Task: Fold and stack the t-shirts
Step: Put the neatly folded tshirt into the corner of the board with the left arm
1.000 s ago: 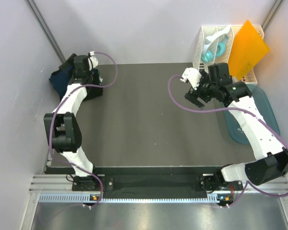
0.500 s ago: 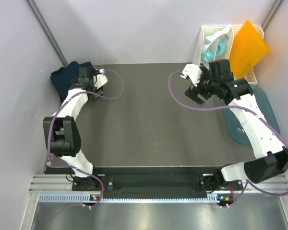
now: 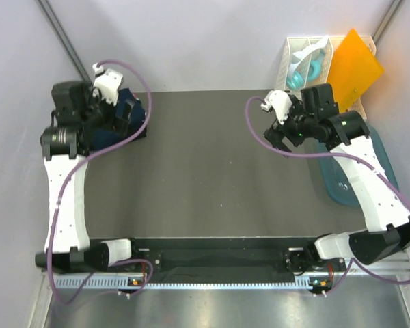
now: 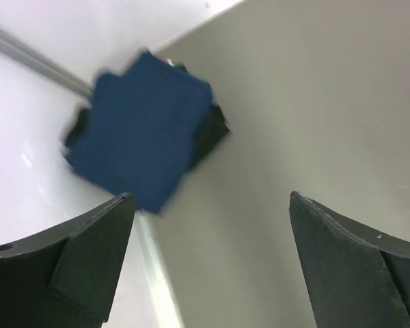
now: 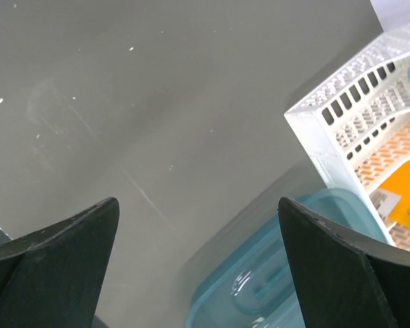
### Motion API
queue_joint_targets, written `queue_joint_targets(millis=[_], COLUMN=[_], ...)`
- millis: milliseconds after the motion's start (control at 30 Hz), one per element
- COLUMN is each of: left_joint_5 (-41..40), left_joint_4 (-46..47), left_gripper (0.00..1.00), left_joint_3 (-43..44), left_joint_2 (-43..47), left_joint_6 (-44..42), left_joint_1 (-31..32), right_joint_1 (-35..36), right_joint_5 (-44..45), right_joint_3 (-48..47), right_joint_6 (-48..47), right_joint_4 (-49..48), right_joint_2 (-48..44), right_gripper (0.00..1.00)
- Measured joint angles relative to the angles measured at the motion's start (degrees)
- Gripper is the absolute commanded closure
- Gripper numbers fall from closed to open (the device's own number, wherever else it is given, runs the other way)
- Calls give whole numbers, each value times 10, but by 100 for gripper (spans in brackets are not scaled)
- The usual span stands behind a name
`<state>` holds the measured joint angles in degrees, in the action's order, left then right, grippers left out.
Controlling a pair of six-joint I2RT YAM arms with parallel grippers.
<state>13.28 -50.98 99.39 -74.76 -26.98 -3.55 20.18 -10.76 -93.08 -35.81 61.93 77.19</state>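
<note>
The folded t-shirts lie in a small stack at the table's back left corner: a navy one (image 4: 138, 130) on top of a black one (image 4: 212, 133). From above only a bit of the navy cloth (image 3: 140, 109) shows beside my arm. My left gripper (image 4: 210, 199) hangs high above the stack, open and empty; seen from above, the left gripper (image 3: 117, 115) partly covers the pile. My right gripper (image 5: 198, 203) is open over bare table at the back right, nothing between its fingers. In the top view that right gripper (image 3: 279, 140) hovers left of the tub.
A teal plastic tub (image 3: 342, 184) sits at the table's right edge, also under my right fingers as the tub (image 5: 260, 287). A white slotted rack (image 3: 302, 65) with an orange sheet (image 3: 354, 65) stands at the back right. Walls close in on the left and back.
The left arm has lifted up, away from the stack, with its jaws still open. The right gripper has opened a little wider and drifted slightly right.
</note>
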Motion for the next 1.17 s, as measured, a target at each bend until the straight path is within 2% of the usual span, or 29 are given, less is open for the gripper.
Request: queue_joint_targets(millis=[133, 267, 700, 1167], left_joint_5=[-23, -47, -68, -69], left_joint_4=[-15, -41, -63, -60], left_gripper=[1, 1, 1, 1], left_joint_3=[-73, -114, -115, -113], left_joint_2=[80, 111, 125, 118], left_joint_6=[64, 101, 163, 176], left_joint_1=[-1, -1, -1, -1], right_joint_1=[4, 4, 1, -14], right_joint_5=[24, 54, 127, 136], right_joint_3=[-1, -1, 38, 49], right_joint_6=[32, 51, 96, 111], right_joint_4=[0, -2, -48, -59], right_joint_2=[-24, -50, -60, -60], right_gripper=[0, 0, 0, 0])
